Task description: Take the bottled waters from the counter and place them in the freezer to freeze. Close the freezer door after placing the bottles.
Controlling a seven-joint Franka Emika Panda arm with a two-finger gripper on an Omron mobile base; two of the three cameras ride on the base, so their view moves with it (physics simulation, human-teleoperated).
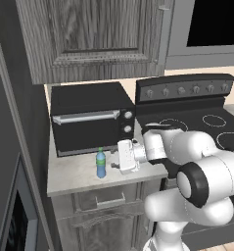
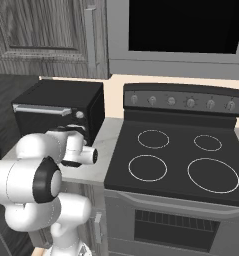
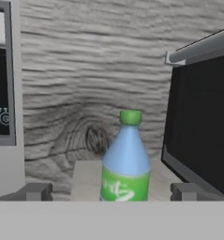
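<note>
Closest to the base is the white arm, which reaches to the left over the surface [image 1: 74, 174], a pale stone slab above grey wood-grain drawers. The gripper [image 1: 117, 158] is low above the slab and points at the blue bottle with the green cap [image 1: 101, 163]. In the hand view the two fingers [image 3: 36, 191] stand wide apart, one on each side of the bottle [image 3: 126, 161], and they hold nothing; the bottle stands upright between them but a little further away, with a green label on its lower part. Just behind the bottle is the black toaster oven [image 1: 91, 122] with its silver handle. To the right is the black glass stovetop [image 2: 181, 162], and above hangs a grey wood cabinet [image 1: 94, 34].
</note>
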